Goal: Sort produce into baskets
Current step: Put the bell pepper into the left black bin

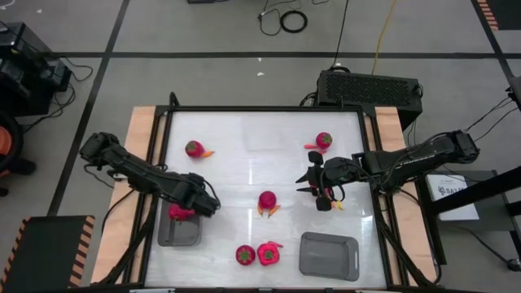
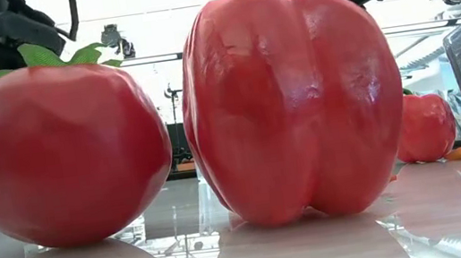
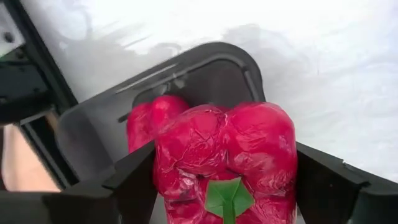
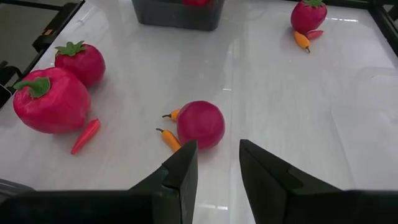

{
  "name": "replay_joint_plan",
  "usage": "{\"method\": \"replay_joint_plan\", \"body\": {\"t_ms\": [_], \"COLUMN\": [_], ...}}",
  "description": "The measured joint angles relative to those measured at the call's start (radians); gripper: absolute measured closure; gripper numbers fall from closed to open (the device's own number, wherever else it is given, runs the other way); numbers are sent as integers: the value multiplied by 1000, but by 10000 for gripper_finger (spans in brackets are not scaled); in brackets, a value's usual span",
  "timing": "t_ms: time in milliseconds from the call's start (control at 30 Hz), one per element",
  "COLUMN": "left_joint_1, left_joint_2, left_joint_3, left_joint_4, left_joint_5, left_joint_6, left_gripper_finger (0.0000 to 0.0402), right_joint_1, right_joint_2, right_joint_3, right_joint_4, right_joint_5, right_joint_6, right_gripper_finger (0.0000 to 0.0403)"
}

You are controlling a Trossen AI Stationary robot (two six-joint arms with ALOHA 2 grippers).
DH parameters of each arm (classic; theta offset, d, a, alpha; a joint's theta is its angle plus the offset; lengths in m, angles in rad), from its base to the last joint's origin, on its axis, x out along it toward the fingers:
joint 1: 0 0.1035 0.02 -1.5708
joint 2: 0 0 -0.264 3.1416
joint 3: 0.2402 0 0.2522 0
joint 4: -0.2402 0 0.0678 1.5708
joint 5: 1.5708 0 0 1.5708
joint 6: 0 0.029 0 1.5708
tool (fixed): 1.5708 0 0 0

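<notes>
My left gripper (image 1: 195,203) is shut on a lumpy magenta-red pepper (image 3: 224,155) over the left grey bin (image 1: 179,233). Another red piece (image 3: 152,118) lies inside that bin. My right gripper (image 4: 217,168) hangs open above the table's right middle with nothing between its fingers. Just beyond it a round red piece (image 4: 200,124) rests on the table beside two tiny orange pieces (image 4: 169,138). A tomato (image 1: 245,255) and a pepper (image 1: 268,254) sit near the front edge. The right grey bin (image 1: 329,255) stands at the front right. My left gripper pinches the pepper by two opposite sides (image 3: 163,174) near its stem end, between its two fingers (image 3: 134,183). The fingers come from above, pointing down. The pepper sits upright with its green stem (image 3: 229,196) toward the wrist, held over the bin's opening.
A red piece with a small orange one (image 1: 194,149) lies at the far left, and a green-topped tomato with a red chili (image 1: 324,140) at the far right. A black box with a perforated top (image 1: 368,85) stands beyond the far edge. The middle of the table holds a round red piece and two small orange ones.
</notes>
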Motion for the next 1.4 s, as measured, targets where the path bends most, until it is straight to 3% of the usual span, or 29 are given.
{"method": "replay_joint_plan", "body": {"t_ms": [200,500,767,967,1100,1267,1400], "left_joint_1": [0,1,15,44,44,44,45], "left_joint_2": [0,0,-58,-141,-163,-127,-54], "left_joint_3": [-30,-32,-9,93,149,162,161], "left_joint_4": [8,18,11,30,279,746,940], "left_joint_5": [-2,-4,-10,-100,-153,-210,-243], "left_joint_6": [-2,69,110,228,459,764,956], "left_gripper_finger": [89,28,23,23,23,23,23], "right_joint_1": [0,0,0,0,0,2,3], "right_joint_2": [0,0,0,0,0,0,-2], "right_joint_3": [0,0,0,0,0,0,2], "right_joint_4": [0,-1,2,11,33,82,64], "right_joint_5": [0,0,0,0,0,0,-6], "right_joint_6": [-3,-1,-1,0,30,87,225], "right_gripper_finger": [292,292,292,292,292,292,292]}}
